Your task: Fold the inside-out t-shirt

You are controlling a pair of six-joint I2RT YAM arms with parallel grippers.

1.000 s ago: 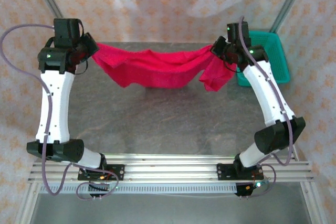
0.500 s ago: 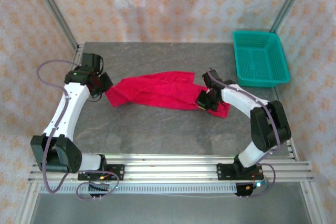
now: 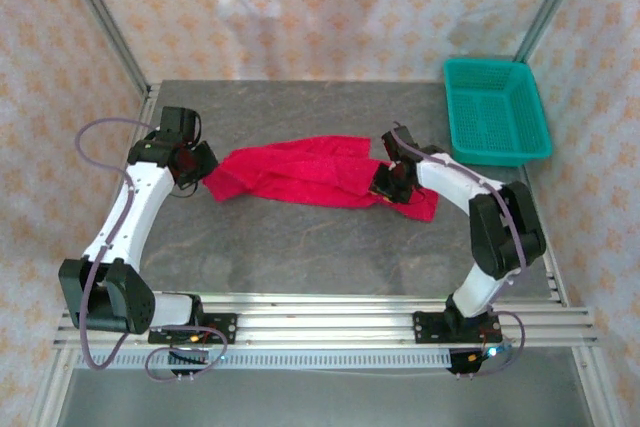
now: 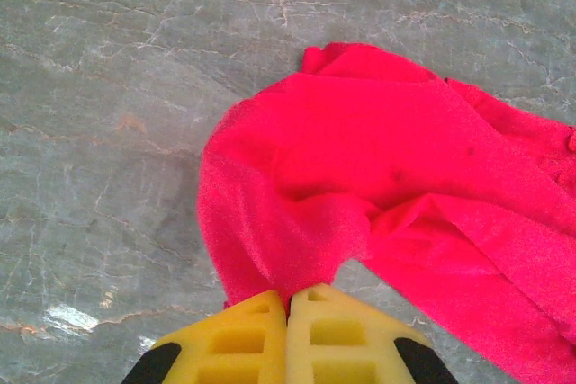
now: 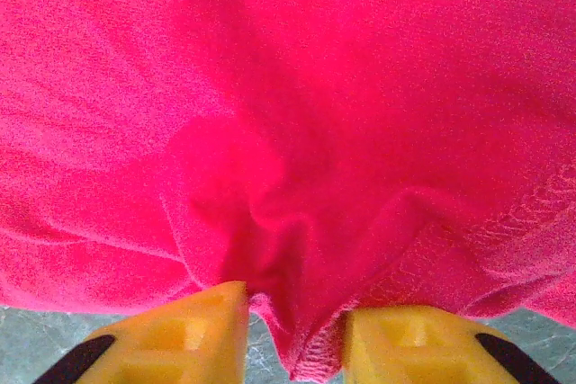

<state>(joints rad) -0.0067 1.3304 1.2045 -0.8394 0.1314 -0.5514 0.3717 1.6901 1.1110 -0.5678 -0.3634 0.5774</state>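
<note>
The bright red t-shirt [image 3: 300, 172] lies bunched in a long band across the middle of the table. My left gripper [image 3: 205, 175] is at its left end, raised over the table. In the left wrist view the yellow fingertips [image 4: 252, 330] of the left gripper [image 4: 290, 299] are pressed together on a pinch of the t-shirt [image 4: 360, 177]. My right gripper [image 3: 385, 187] rests on the shirt's right end. In the right wrist view the right gripper [image 5: 295, 312] has its jaws apart, with a loose hem of the t-shirt [image 5: 297, 87] hanging between them and table showing in the gap.
A teal plastic basket [image 3: 490, 64] stands at the back right corner of the grey table [image 3: 300, 247]. The aluminium rail with both arm bases runs along the near edge. Frame posts rise at the back corners.
Both grippers have come down and nearer from holding the shirt stretched in the air; the shirt now lies on the table. The right jaws have opened; the left stays shut.
</note>
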